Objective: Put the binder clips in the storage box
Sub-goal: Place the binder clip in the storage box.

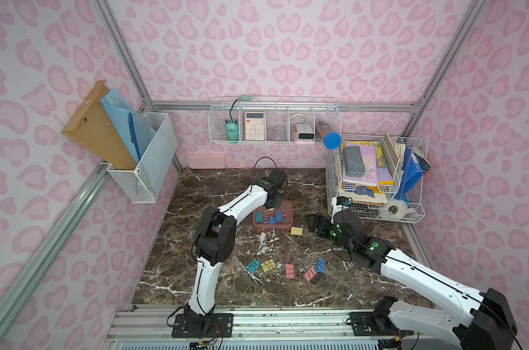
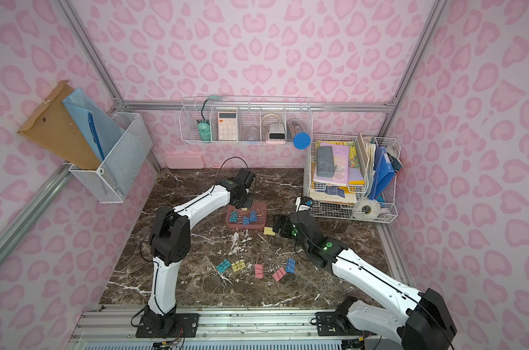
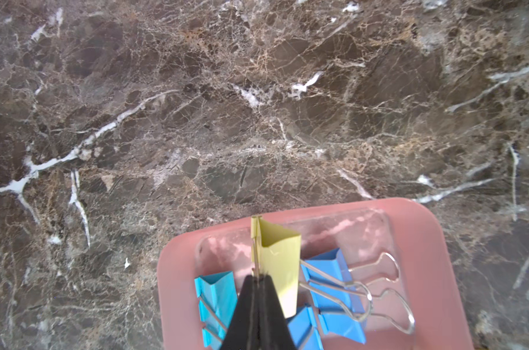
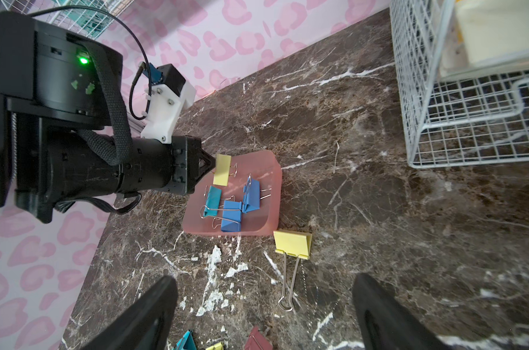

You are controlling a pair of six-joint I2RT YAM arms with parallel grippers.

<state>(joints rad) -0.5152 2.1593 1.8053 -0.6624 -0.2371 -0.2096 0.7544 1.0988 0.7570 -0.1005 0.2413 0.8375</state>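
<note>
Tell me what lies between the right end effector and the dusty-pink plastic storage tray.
One yellow binder clip with silver wire handles, lying on the marble tabletop just outside the dusty-pink tray; the right wrist view shows it.

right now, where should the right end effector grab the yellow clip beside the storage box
Grip the yellow clip by its body, probably from above, jaws across its width: it rises off the table, while the wire handles lie flat and thin.

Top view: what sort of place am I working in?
Probably a staged office desk inside a robot test cell: a wall basket holding a calculator, a wire tray stacked with papers, and aluminium framing.
</note>
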